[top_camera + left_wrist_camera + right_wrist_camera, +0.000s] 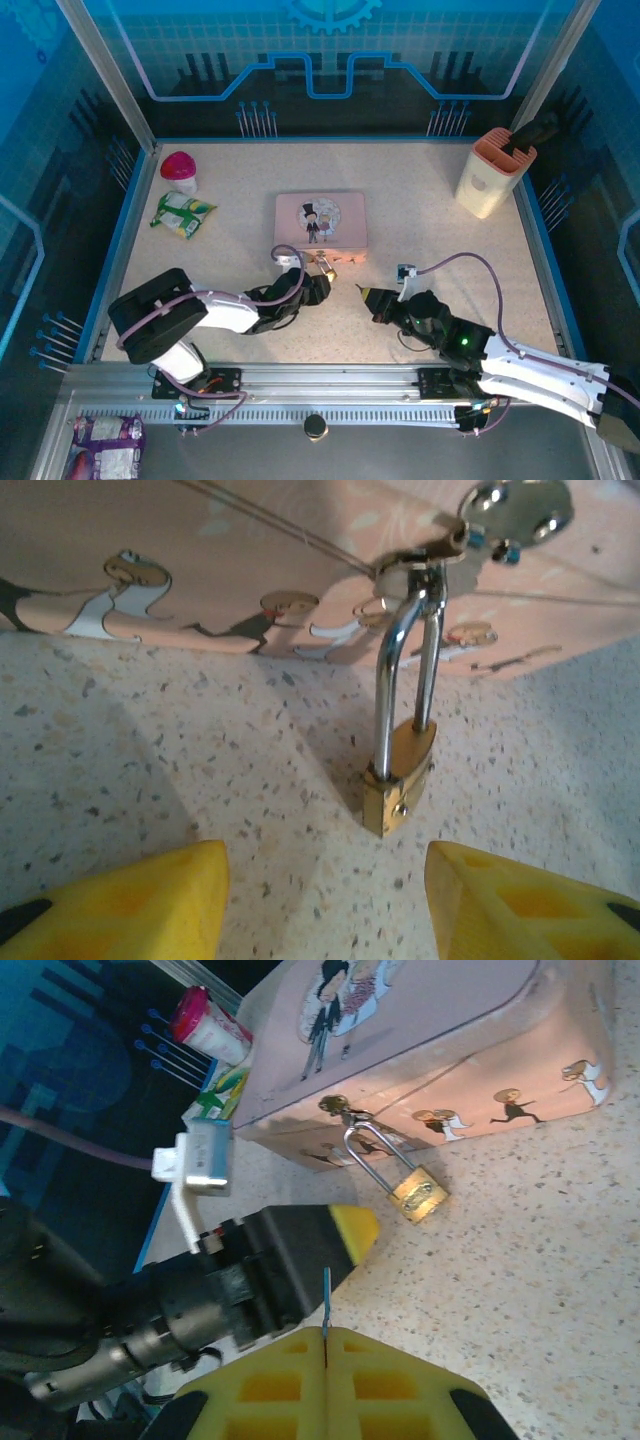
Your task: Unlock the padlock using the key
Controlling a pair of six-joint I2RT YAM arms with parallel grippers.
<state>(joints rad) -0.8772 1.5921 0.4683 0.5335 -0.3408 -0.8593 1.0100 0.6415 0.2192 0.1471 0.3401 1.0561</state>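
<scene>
Left wrist: brass padlock (400,780) beyond spread left tool (325,885); right wrist: right tool (325,1334) pinches thin key (326,1300).

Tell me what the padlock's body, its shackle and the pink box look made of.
Padlock body: likely brass, brushed gold sheen. Shackle: polished steel or chrome, by its mirror highlights. Pink box: printed, smooth satin; metal or card, cannot tell.

**A:** What setting is depicted?
**B:** A robotics laboratory test cell: a speckled tabletop (430,210) enclosed by aluminium posts (105,70) and blue circuit-patterned panels (330,50).
**A:** What else indicates this?
**B:** A cabled left arm (220,315) and right arm (530,365), bolted to a slotted rail (330,385).
</scene>
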